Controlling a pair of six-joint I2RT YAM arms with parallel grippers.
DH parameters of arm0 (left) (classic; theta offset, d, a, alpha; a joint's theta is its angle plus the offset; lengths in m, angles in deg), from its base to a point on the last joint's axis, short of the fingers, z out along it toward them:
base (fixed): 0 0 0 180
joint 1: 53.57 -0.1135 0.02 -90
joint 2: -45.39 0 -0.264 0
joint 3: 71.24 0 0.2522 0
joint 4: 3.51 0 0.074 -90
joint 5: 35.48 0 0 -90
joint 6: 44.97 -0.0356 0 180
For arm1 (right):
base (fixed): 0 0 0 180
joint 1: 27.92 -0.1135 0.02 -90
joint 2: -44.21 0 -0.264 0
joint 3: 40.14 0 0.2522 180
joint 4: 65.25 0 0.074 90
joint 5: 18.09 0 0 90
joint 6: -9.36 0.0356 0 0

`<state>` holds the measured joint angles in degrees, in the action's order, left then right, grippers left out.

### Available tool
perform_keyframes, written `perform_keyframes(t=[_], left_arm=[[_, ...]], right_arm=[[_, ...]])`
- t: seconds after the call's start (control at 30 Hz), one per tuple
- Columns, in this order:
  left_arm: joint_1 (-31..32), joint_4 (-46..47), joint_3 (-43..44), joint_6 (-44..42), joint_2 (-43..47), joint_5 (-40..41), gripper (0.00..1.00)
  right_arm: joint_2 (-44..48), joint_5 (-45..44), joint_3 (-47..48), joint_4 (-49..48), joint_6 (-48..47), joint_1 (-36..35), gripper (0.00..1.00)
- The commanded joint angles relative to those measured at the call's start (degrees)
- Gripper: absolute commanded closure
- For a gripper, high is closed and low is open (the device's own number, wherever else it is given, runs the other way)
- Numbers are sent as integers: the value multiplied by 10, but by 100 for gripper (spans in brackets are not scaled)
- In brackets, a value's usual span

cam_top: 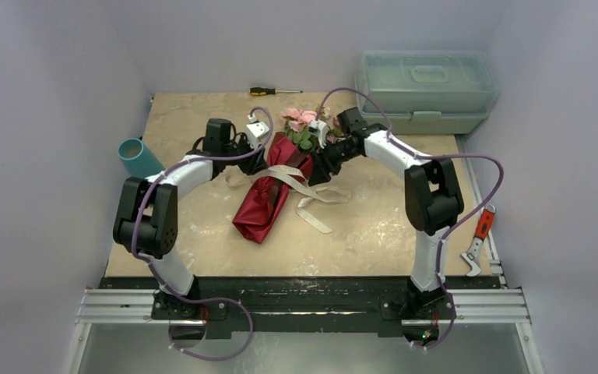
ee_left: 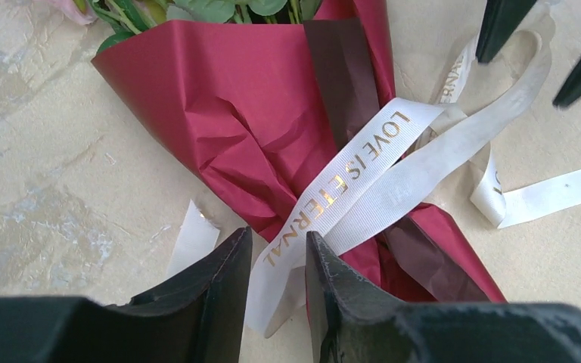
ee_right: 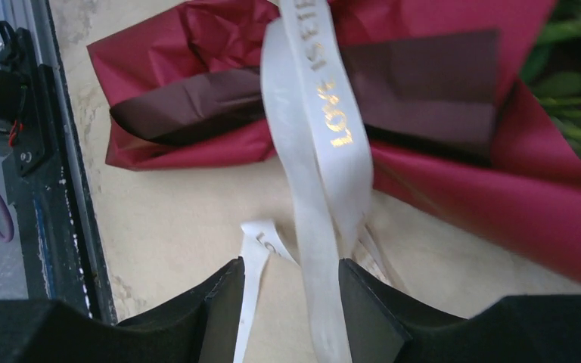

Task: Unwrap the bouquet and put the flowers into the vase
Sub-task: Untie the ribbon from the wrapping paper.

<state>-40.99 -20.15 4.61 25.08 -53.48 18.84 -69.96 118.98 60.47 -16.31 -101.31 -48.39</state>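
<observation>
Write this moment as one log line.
bouquet: wrapped | ribbon: loose | left fingers: open around ribbon | right fingers: open around ribbon

The left pincer point(ee_left: 278, 236) is black; between its jaws runs a cream ribbon point(ee_left: 363, 162) lettered in gold — ahead lies maroon paper point(ee_left: 219, 113) with a darker brown band. Ahead-right of the black right pincer point(ee_right: 290, 263), green leaves point(ee_right: 575, 91) — mottled beige table point(ee_right: 181, 227) beneath.

My beige tabletop point(cam_top: 374, 234) carries the maroon-wrapped bouquet point(cam_top: 267, 199) mid-table, its cream ribbon point(ee_left: 378, 144) trailing beside, teal vase point(cam_top: 136, 156) left, screwdriver point(cam_top: 275, 91) and toolbox point(cam_top: 424, 89) behind.
</observation>
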Motion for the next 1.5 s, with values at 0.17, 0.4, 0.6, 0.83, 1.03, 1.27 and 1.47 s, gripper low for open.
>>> perform_keyframes(t=[0.17,0.4,0.6,0.83,1.03,1.27,1.47], left_arm=[[19,2,12,-20,8,-6,67],[21,4,13,-15,8,-5,67],[21,5,6,-14,15,-13,67],[21,10,4,-11,18,-9,64],[21,-14,10,-33,41,-26,59],[20,-41,20,-73,67,-29,56],[20,-56,27,-98,74,-36,56]], right_arm=[[-26,-52,32,-45,15,-77,48],[-40,-125,28,-111,42,-90,45],[-50,-163,23,-118,41,-99,42],[-65,-176,11,-84,-4,-109,66],[7,-124,15,-37,-36,-99,100],[63,-76,10,10,-34,-53,100],[111,-41,-34,46,-29,52,100]])
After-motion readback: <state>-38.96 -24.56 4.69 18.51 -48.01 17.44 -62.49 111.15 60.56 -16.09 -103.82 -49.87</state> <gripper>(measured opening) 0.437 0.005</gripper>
